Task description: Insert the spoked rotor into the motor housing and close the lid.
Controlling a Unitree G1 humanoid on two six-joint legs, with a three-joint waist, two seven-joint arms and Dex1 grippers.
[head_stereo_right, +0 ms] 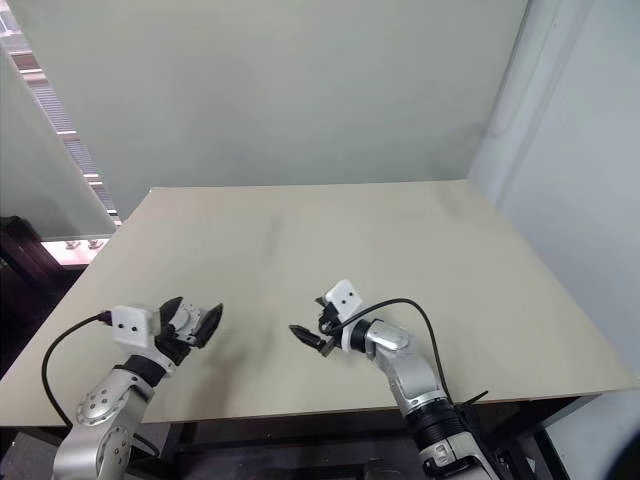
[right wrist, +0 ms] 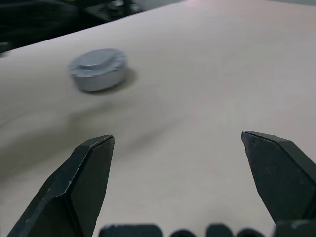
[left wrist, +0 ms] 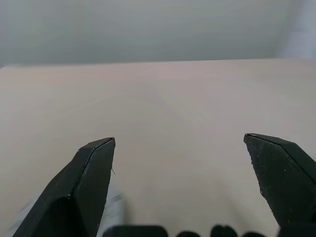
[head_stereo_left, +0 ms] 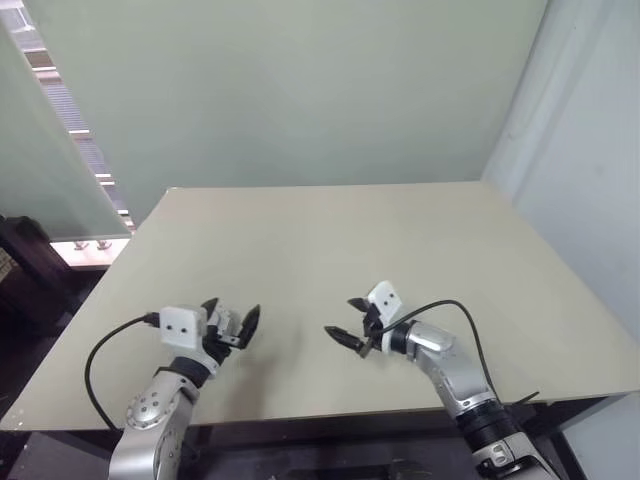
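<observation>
Grippers, left and right, are being held wide open, empty, near the table's front edge. A grey capped disc is being seen beyond the right fingers, amid open tabletop.

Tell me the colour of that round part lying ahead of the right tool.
Silver-grey all over, with a raised flat top; the round part shows best in the right wrist view.

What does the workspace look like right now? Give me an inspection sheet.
Surface: beige matte rectangular tabletop.
Job's things: silver-grey round metal disc lying flat on the tabletop ahead of the right claw; cannot tell if it is the closed housing.
Clutter: nothing seen.
Grippers: left claw open, empty; right claw open, empty.
Cables: black cable looping from the left wrist, another at the right.
Surroundings: pale green wall.
</observation>
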